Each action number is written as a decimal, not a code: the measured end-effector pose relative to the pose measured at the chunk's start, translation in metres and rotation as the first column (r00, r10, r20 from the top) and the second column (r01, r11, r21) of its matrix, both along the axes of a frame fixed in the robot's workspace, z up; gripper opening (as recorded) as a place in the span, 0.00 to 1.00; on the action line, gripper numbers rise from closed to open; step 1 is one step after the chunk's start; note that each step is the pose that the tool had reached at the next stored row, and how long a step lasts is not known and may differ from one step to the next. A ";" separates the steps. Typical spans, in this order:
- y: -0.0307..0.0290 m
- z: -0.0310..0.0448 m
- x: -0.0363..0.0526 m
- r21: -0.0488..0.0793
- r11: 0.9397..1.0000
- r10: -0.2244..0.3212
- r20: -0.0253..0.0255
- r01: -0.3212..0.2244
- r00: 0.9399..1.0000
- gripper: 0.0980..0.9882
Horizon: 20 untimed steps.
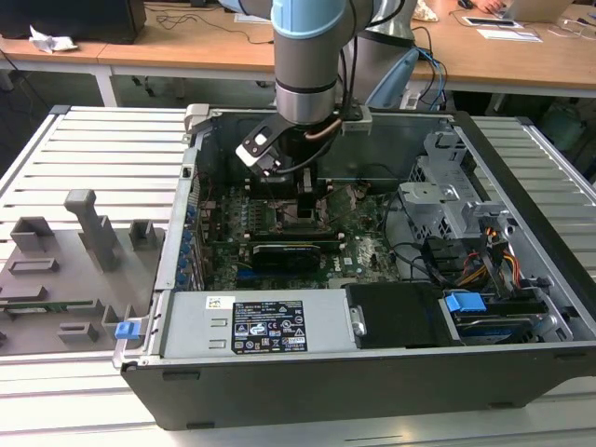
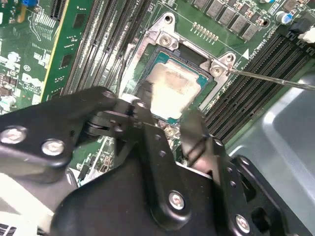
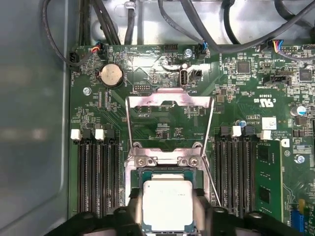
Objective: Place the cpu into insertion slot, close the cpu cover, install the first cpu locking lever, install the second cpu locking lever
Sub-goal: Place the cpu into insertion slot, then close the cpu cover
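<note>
The cpu (image 3: 167, 204) (image 2: 172, 88), a flat square chip with a dull silver face, lies in the insertion slot (image 3: 170, 173) (image 2: 197, 56) in the middle of the green motherboard (image 1: 363, 247). My gripper (image 3: 167, 219) (image 2: 169, 110) (image 1: 307, 200) reaches down into the case. Its two black fingers (image 3: 135, 211) stand open beside opposite edges of the chip. The cpu cover (image 3: 170, 101), a silvery frame with an open centre, stands swung back from the socket on its hinge. A thin wire lever (image 3: 209, 177) (image 2: 275, 81) slants free beside the socket.
Long black memory slots (image 3: 96, 177) flank the socket on both sides. A black card (image 1: 284, 251), the power supply (image 1: 265, 326), a drive cage (image 1: 456, 200) and cable bundles (image 3: 197, 19) crowd the case. A grey fixture tray (image 1: 74, 261) lies on the exterior view's left.
</note>
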<state>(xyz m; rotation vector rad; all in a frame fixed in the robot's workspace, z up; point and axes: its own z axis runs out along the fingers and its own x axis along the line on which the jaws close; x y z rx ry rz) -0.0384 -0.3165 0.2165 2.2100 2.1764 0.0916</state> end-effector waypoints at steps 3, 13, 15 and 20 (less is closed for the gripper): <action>-0.0009 0.0023 0.0000 0.000 1.000 0.000 0.000 0.000 1.000 0.20; -0.0009 0.0098 0.0000 0.000 1.000 0.000 0.000 0.000 1.000 0.01; -0.0009 0.0106 0.0000 0.000 1.000 0.000 0.000 0.000 1.000 0.01; -0.0010 0.0146 0.0000 -0.001 1.000 0.000 -0.001 0.000 1.000 0.01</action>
